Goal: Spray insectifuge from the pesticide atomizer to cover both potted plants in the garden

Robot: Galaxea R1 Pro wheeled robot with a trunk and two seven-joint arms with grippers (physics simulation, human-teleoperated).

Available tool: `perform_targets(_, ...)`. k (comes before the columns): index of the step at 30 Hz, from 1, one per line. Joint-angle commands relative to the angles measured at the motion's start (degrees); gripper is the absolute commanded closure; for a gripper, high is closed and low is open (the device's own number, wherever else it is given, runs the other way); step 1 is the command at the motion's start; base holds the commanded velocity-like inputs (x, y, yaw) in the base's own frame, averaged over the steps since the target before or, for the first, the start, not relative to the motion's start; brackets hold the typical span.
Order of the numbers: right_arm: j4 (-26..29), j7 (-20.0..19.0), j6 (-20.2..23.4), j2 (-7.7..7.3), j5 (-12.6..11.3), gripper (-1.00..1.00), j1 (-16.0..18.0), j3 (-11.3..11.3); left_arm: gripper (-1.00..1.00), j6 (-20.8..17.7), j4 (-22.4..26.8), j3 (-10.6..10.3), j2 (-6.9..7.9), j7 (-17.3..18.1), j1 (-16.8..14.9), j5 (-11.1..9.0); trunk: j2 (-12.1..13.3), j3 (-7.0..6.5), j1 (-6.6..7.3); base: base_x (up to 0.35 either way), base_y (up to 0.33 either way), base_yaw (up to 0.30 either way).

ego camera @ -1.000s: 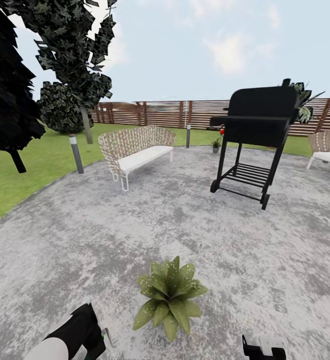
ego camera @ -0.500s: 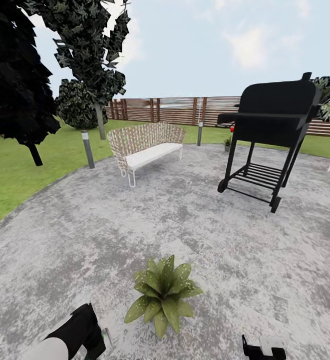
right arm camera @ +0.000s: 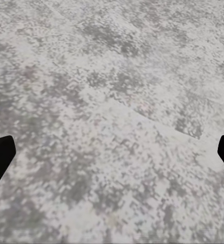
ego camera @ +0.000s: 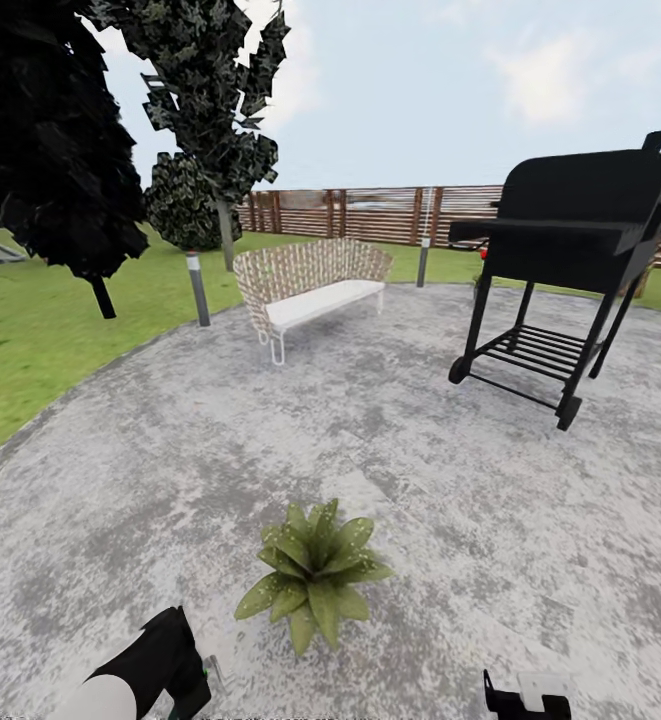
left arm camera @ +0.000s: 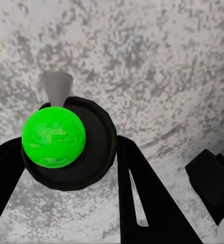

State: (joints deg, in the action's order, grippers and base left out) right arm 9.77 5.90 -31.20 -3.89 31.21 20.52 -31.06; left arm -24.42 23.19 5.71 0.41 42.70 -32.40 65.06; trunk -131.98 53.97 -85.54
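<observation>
In the left wrist view my left gripper [left arm camera: 68, 170] is shut on the pesticide atomizer [left arm camera: 66, 145], a black round body with a bright green cap [left arm camera: 53, 136] and a pale nozzle pointing at the paving. The head view shows that arm [ego camera: 155, 665] at the bottom left. One potted plant [ego camera: 313, 575], a low rosette of broad green leaves dotted with whitish specks of insectifuge, stands on the paving just ahead, between my two arms. My right gripper [right arm camera: 112, 152] is open over bare paving, and its tip [ego camera: 525, 695] pokes in at the lower right.
Round grey speckled paving [ego camera: 420, 480] lies all around. A black barbecue grill [ego camera: 570, 250] stands to the right, a woven bench [ego camera: 310, 285] at centre back, and bollard lamps [ego camera: 199, 288] at the paving's edge. Lawn, dark trees [ego camera: 50, 150] and a wooden slat fence [ego camera: 370, 213] lie behind.
The whole head view has swung: bench and grill have slid right in the picture and the plant sits a little higher and to the left. Both arms hold the same pose.
</observation>
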Motion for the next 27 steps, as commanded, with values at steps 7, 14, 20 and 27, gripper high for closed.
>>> perform_targets(7,-0.1,0.3,-0.2,0.02,0.6,-1.00,0.0,-0.2,1.00,-0.4,0.2,0.4,-0.06,0.4,0.0,0.2,0.0,0.12,0.01,-0.002,-0.246,0.022)
perform_targets(14,-0.1,0.3,-0.2,0.02,0.6,-1.00,0.0,-0.2,1.00,-0.4,0.5,0.5,-0.06,0.4,0.0,0.2,0.0,0.12,0.01,0.000,-0.024,0.025)
perform_targets(20,-0.1,0.3,-0.2,0.02,0.6,-1.00,0.0,-0.2,1.00,-0.6,0.8,1.1,0.02,0.4,0.0,-0.2,0.0,0.12,0.01,0.000,0.000,0.247)
perform_targets(27,-0.1,0.3,-0.2,0.02,0.6,-1.00,0.0,-0.2,1.00,-0.6,0.9,1.1,0.03,0.4,0.0,-0.3,0.0,0.12,0.01,0.000,-0.113,0.274)
